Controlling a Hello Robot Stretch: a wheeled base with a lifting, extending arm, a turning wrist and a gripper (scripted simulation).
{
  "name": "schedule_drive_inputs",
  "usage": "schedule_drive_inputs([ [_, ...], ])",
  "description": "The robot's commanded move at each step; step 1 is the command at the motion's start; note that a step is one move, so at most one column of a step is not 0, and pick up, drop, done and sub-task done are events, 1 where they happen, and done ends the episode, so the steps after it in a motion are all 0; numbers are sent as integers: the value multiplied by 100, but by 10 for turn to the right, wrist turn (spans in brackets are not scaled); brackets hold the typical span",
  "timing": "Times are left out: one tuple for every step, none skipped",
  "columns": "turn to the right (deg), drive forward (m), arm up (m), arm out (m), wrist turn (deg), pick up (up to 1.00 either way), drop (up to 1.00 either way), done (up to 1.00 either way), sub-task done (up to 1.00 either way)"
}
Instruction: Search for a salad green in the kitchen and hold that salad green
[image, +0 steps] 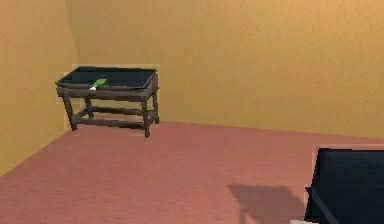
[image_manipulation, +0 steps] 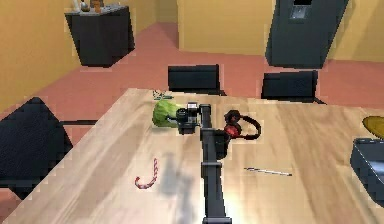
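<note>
Tables: two; one wooden dining table; one dark-topped side table
Chairs: three, all dark; left chair; far chair; second far chair
Dark cabinets: two; low cabinet; tall cabinet
Greens: one leafy green lump
Headsets: one pair of red-and-black headphones
Canes: one red-and-white cane
Sticks: one thin pale stick
Trays: one dark tray
Side-table items: one small green-and-white thing
</note>
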Motion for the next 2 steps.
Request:
schedule_drive_inputs([
  [0,0,10,0,0,0,0,0,0],
  [0,0,0,0,0,0,0,100,0],
])
